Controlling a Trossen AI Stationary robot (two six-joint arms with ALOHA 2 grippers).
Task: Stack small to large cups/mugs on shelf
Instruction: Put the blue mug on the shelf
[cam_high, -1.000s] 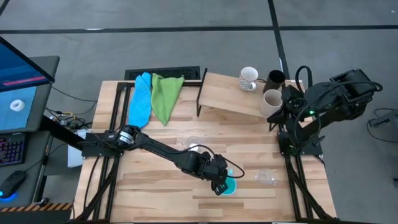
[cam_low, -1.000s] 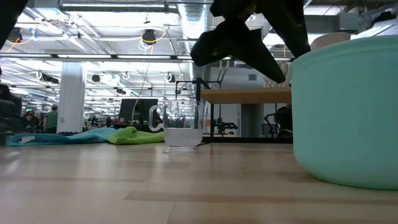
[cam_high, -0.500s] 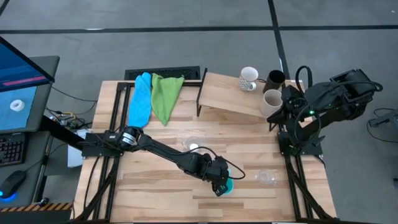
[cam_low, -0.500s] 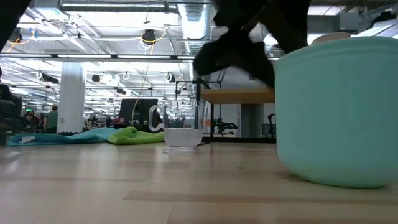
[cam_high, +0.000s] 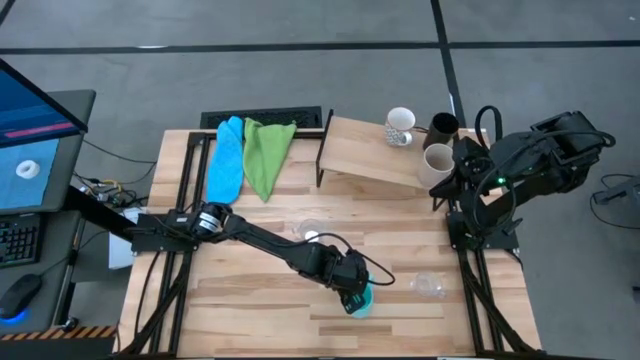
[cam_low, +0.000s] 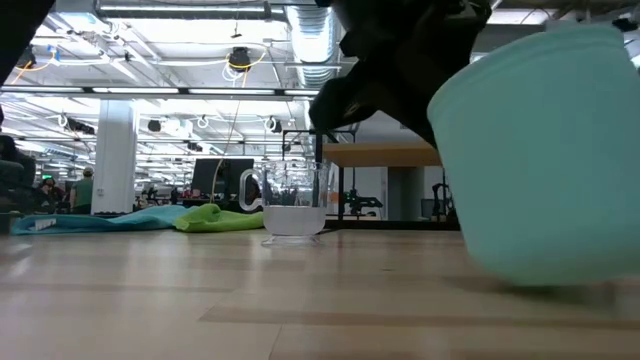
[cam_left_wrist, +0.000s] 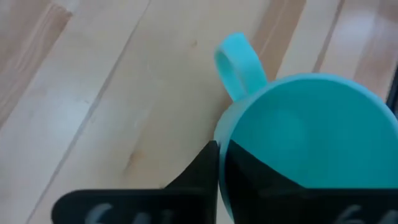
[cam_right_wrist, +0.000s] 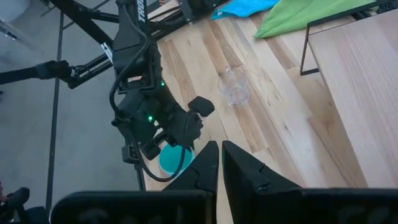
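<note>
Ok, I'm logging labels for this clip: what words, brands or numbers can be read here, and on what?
None can be read.
Left gripper: pale marks on its body, blurred.
Right gripper: the same, blurred.
Monitor: screen content too small.
Dark sign in the room: pale shapes, unreadable.
Cyan mug: no print visible.

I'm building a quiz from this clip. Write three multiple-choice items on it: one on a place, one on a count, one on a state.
1. Where is the cyan mug?
A. on the shelf
B. on the table's near part, at the left gripper
C. on the cloths

2. How many vessels stand on the shelf?
A. three
B. one
C. five

3. The left gripper is:
A. open above the cloths
B. out of sight
C. shut on the cyan mug's rim

Answers:
1 B, the cyan mug sits far from the shelf.
2 A, white mug, black cup, beige tumbler.
3 C, the left gripper pinches the wall; the mug tilts in the low view.
</note>
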